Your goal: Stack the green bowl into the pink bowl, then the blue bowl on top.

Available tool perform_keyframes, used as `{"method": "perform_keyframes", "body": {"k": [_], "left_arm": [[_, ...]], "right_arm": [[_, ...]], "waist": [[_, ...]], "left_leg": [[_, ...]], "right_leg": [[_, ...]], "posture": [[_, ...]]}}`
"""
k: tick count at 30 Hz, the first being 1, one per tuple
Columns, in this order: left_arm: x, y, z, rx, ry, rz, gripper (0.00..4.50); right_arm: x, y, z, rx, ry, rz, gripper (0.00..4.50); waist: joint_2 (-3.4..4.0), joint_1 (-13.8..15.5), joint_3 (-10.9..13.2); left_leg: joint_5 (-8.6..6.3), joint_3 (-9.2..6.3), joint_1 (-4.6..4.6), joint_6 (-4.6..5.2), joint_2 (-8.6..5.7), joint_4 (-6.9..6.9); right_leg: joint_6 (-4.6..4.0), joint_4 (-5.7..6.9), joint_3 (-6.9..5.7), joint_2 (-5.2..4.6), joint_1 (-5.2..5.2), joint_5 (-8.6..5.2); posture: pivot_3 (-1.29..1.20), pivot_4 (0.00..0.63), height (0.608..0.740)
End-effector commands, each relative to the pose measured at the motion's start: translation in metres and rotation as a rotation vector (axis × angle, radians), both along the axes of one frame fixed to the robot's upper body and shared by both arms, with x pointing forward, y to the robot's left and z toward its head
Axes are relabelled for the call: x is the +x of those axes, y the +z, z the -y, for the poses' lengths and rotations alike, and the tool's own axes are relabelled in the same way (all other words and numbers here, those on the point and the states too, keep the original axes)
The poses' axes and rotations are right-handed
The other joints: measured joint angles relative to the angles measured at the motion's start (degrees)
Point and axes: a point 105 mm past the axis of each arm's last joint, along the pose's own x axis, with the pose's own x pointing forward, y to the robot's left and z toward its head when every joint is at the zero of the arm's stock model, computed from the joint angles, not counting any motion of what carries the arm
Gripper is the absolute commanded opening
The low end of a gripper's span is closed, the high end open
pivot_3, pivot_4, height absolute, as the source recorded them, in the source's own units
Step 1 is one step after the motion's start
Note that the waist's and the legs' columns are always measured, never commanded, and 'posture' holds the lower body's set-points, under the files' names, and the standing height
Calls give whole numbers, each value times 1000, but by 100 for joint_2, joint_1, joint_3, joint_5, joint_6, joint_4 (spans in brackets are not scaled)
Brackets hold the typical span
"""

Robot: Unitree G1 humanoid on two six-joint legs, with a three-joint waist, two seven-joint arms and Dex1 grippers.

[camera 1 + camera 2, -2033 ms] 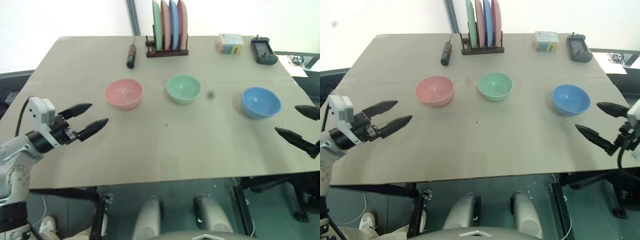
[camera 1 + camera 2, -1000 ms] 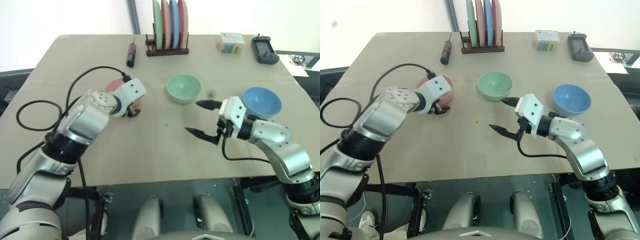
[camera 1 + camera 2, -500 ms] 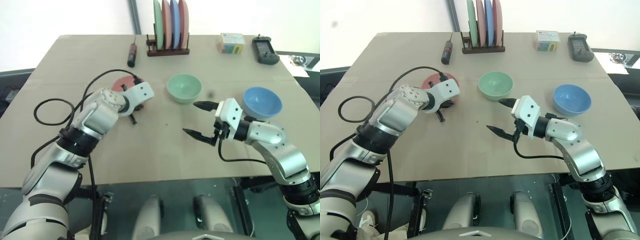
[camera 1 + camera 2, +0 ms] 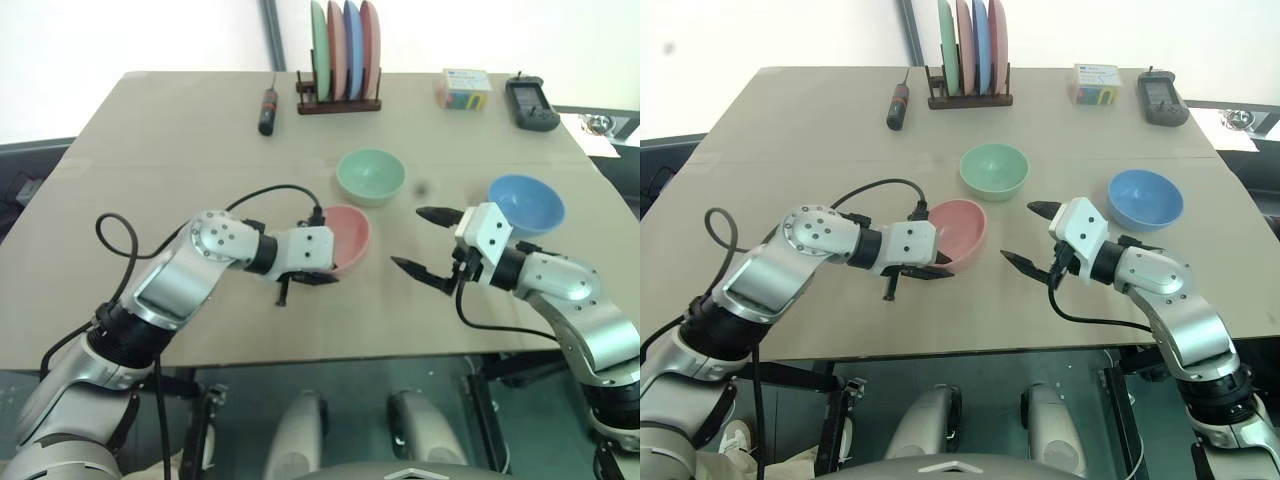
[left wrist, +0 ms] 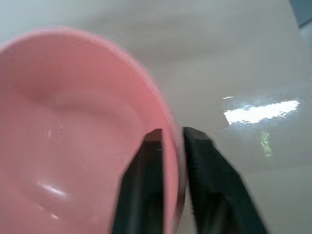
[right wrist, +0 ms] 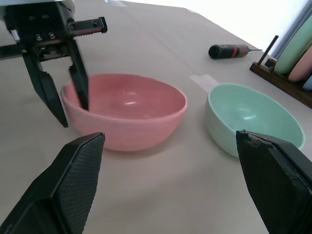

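The pink bowl (image 4: 347, 232) stands near the table's middle, just in front of the green bowl (image 4: 370, 176). My left gripper (image 6: 74, 113) is shut on the pink bowl's left rim, one finger inside and one outside, as the left wrist view shows up close (image 5: 169, 136). The blue bowl (image 4: 526, 204) sits at the right. Between the pink and blue bowls my right gripper (image 4: 408, 238) hangs open, pointing left at the pink bowl, with nothing in it.
At the table's far edge stand a wooden rack of coloured plates (image 4: 340, 50), a screwdriver (image 4: 266, 108), a small card box (image 4: 462, 88) and a black device (image 4: 528, 100). My left arm's cable loops over the table's left front (image 4: 115, 235).
My left gripper closed on the pink bowl's rim and pulled it right and nearer, to just in front of the green bowl. The right gripper moved left toward the table's middle, still open.
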Motion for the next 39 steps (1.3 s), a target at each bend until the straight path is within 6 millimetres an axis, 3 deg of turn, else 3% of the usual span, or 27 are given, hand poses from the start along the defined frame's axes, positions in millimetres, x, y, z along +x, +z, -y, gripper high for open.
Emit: {"method": "perform_keyframes", "body": {"k": [1, 5, 9, 12, 17, 19, 21, 24, 27, 30, 33, 34, 35, 36, 38, 39], "left_arm": [[6, 8, 4, 5, -10, 51, 2850], [9, 14, 5, -42, 7, 68, 4456], [8, 33, -6, -174, 57, 103, 4488], [3, 60, -17, -394, 54, 209, 4488], [-5, 65, -53, -568, 181, 129, 4488], [-13, 62, -69, -655, 242, -26, 4488], [-18, 62, -82, -700, 288, -4, 4488], [-27, 64, -94, -751, 352, 36, 4488], [-30, 61, -111, -766, 495, 112, 4488], [-49, 64, -105, -849, 397, -9, 4488], [-58, 67, -106, -837, 408, 42, 4488], [-61, 67, -106, -826, 421, 72, 4500], [-62, 67, -107, -815, 435, 90, 4500], [-63, 65, -108, -808, 459, 96, 4500], [-65, 65, -106, -834, 462, 72, 4500], [-66, 66, -105, -850, 460, 84, 4500]], "right_arm": [[-8, 12, 7, 6, -11, 46, 4500], [-18, 6, 19, -1, -22, 13, 4500], [-30, 3, 39, 8, -69, -27, 4500], [-25, 4, 52, -21, -123, 6, 4500], [19, 3, 42, -111, -134, 65, 4500], [51, 3, 35, -251, -172, 173, 4500], [84, 4, 18, -346, -152, 250, 4500], [118, 6, -9, -430, -85, 314, 4500], [137, 1, -27, -525, -22, 364, 4500], [146, -3, -39, -579, 17, 382, 4500], [149, -15, -48, -647, 62, 382, 4500], [150, -17, -51, -654, 72, 371, 3964], [150, -20, -53, -665, 84, 365, 3787], [150, -21, -54, -673, 92, 364, 3194], [150, -21, -55, -672, 99, 363, 2621], [150, -21, -55, -674, 102, 365, 2080]], "waist": [[0, -2, 0], [0, -3, 0], [0, -9, 0], [1, -58, 0], [2, -116, -1], [1, -116, -2], [3, -117, -1], [1, -166, 3], [-1, -142, 2], [-3, -123, 3], [-2, -103, 3], [-2, -99, 3], [-2, -108, 3], [-2, -111, 3], [-1, -108, 3], [-1, -107, 3]], "left_leg": [[0, 0, 0, 0, 0, -2], [0, -2, -3, 0, 0, -6], [0, -2, -2, 0, 0, -6], [0, -1, 0, 0, 3, -7], [0, 13, 19, 0, 8, -3], [1, 13, 24, 1, 8, -1], [1, 13, 23, 1, 9, 1], [1, 16, 9, 0, 8, -2], [-1, 4, -5, -2, 4, -22], [-1, 7, -13, -3, -2, -34], [-1, 5, -16, -4, -4, -38], [-1, 9, -12, -4, -5, -38], [-1, 7, -10, -4, -5, -38], [-1, 7, -7, -4, -4, -37], [0, 5, -1, -4, -4, -36], [0, 5, 1, -4, -4, -36]], "right_leg": [[3, 1, 0, 0, -1, 2], [3, -2, -1, 1, -2, 21], [6, -4, -1, 0, -1, 19], [6, -2, -1, 0, -2, 19], [1, 6, 8, 3, 1, 1], [0, 11, 8, 4, 3, 0], [0, 11, 9, 5, 3, 0], [-21, 5, 10, 3, -10, 16], [-5, -2, 0, -4, -17, 27], [-6, -11, 0, -14, -25, 28], [-6, -17, -4, -18, -25, 28], [-6, -15, -1, -19, -25, 28], [-7, -13, -1, -19, -24, 28], [-8, -7, -2, -18, -24, 28], [-8, 1, -1, -16, -22, 28], [-9, 3, -1, -15, -22, 27]], "posture": [[0, 150, 740], [0, 150, 740], [0, 150, 740], [0, 150, 740], [0, 150, 740], [0, 150, 740], [0, 150, 740], [0, 150, 740], [0, 150, 740], [0, 150, 740], [0, 150, 740], [0, 150, 740], [0, 150, 740], [0, 150, 740], [0, 150, 740], [0, 150, 740]]}}
